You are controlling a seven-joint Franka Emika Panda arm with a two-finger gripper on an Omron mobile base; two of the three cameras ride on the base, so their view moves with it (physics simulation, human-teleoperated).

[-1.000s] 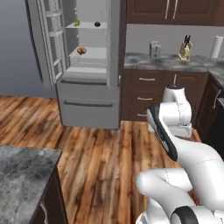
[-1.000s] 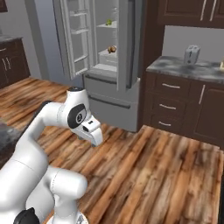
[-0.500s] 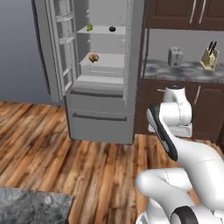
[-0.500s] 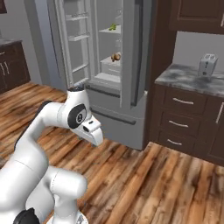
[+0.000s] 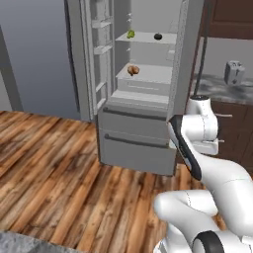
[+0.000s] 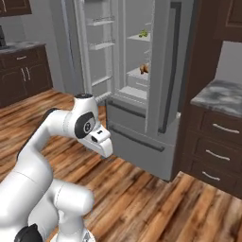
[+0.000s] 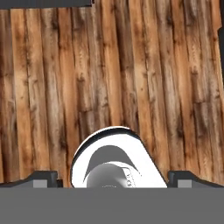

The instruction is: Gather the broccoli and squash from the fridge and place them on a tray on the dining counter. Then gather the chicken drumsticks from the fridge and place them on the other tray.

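- Presently, the small lumpy green-yellow broccoli piece (image 5: 131, 34) is seen on the upper shelf inside the tall grey French-door fridge (image 5: 143, 128), whose doors are swung open above two closed lower drawers.
- Judged from its looks, the broccoli would be light and fairly stiff but crumbly at the florets; a gentle pinch across its middle would be advised, with the shelf above left untouched.
- Beside it on the same fridge shelf, a small dark rounded item (image 5: 158, 36) is seen; whether this is the squash cannot be told at this size.
- One shelf lower in the fridge, tan-to-orange-brown rounded chicken drumsticks (image 5: 133, 70) are seen lying together; they are judged heavier, smooth and likely slippery, best taken across the thick end.
- The two-finger gripper (image 7: 112, 176) is pointed down at the wooden plank floor (image 7: 131, 65), well apart from the fridge shelves; its dark fingertips (image 7: 43, 177) stand spread wide with nothing between them.
- The reach is judged to be hindered by the open fridge door with its white shelf racks (image 5: 101, 49) to the left of the fridge interior and by the shelf edges.
- To the right of the fridge, a grey toaster (image 5: 233, 72) on a marbled grey countertop (image 5: 222, 86) over dark brown cabinets is seen, clear of the path.
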